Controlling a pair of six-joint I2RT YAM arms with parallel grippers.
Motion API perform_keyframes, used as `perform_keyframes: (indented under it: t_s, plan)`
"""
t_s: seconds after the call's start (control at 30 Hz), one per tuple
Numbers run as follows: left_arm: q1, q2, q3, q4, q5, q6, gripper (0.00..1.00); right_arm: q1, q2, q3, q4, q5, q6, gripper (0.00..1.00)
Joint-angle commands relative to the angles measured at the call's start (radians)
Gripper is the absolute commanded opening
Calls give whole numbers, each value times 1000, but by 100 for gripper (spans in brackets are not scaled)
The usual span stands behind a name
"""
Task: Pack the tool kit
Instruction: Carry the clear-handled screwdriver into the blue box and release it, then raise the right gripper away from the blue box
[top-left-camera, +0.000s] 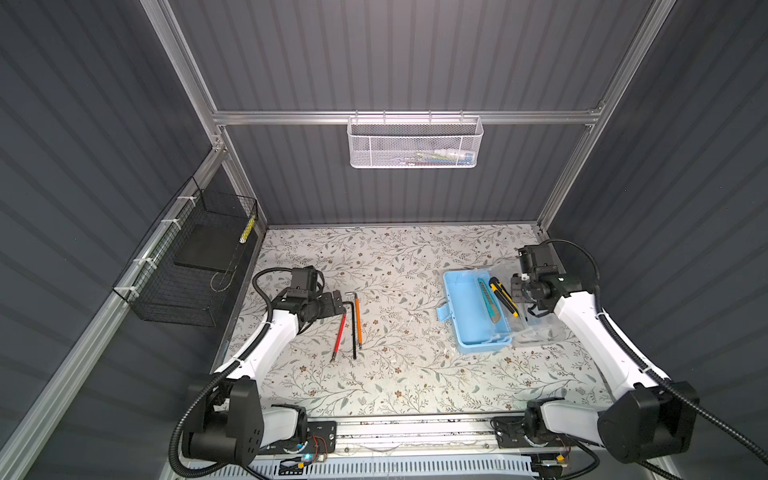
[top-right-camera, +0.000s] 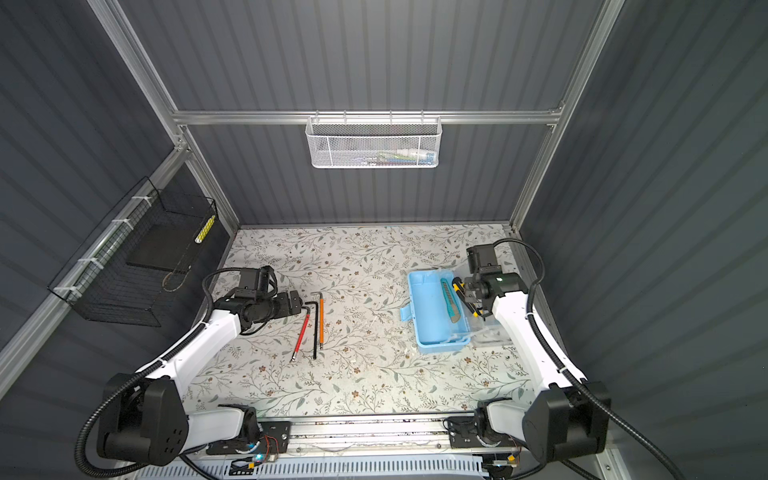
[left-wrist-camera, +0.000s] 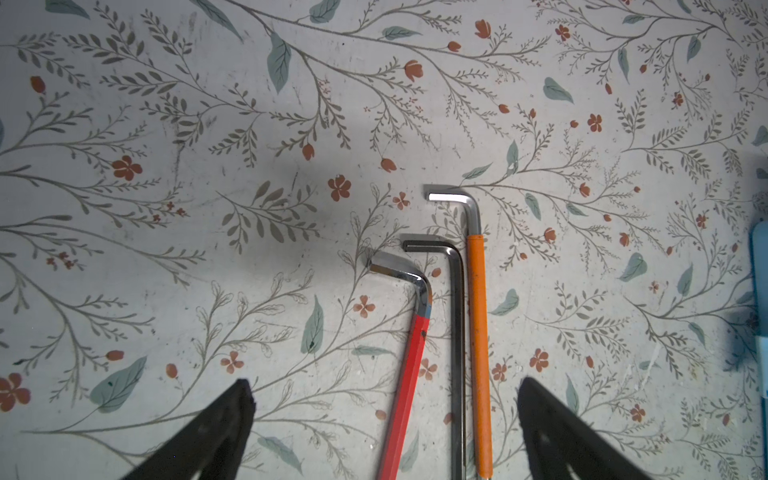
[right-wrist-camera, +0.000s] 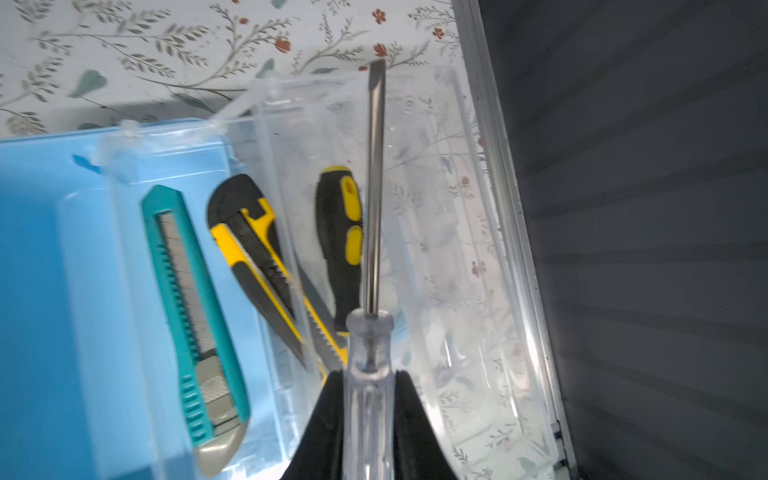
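Right gripper (right-wrist-camera: 370, 415) clamped on clear-handled flathead screwdriver (right-wrist-camera: 375, 199), shaft pointing straight out ahead of the jaws, tip over the far edge of the open clear lid (right-wrist-camera: 457, 208). Tool kit (top-left-camera: 469, 316) sits just beside and below that gripper, toward the middle of the table; blue tray open, teal utility knife (right-wrist-camera: 195, 316) lying inside, yellow-black utility knife (right-wrist-camera: 257, 266) straddling the hinge wall, black-yellow screwdriver (right-wrist-camera: 338, 241) resting in the lid just under the held shaft. Step in hand, probably: drop the clear screwdriver into the clear lid. Best done by staying over the clear lid, lining the shaft up with the lid's long axis, lowering before release so nothing bounces out or lands on the knife across the hinge. Right arm reaches forward, wrist bent down over the lid. Left gripper (left-wrist-camera: 384, 419) spread wide, holding nothing, hovering low with the red hex key (left-wrist-camera: 409, 365), black hex key (left-wrist-camera: 456, 332) and orange hex key (left-wrist-camera: 477, 332) running between its fingers; forearm stretched toward the table's middle, wrist tipped down.
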Motion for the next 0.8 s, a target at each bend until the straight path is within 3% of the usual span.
perform_keyframes:
  t_s: [0.0,0.73,0.77]
  plan:
    - [4,17,49,-26,24,31,100,-61,-7,-31,15,10,-52,3]
    - [4,-10,52,-34,-3,36,99,-58,93,-109,160,-10,10,4]
    - [5,-10,52,-32,-3,37,99,-54,92,-115,164,-9,12,8]
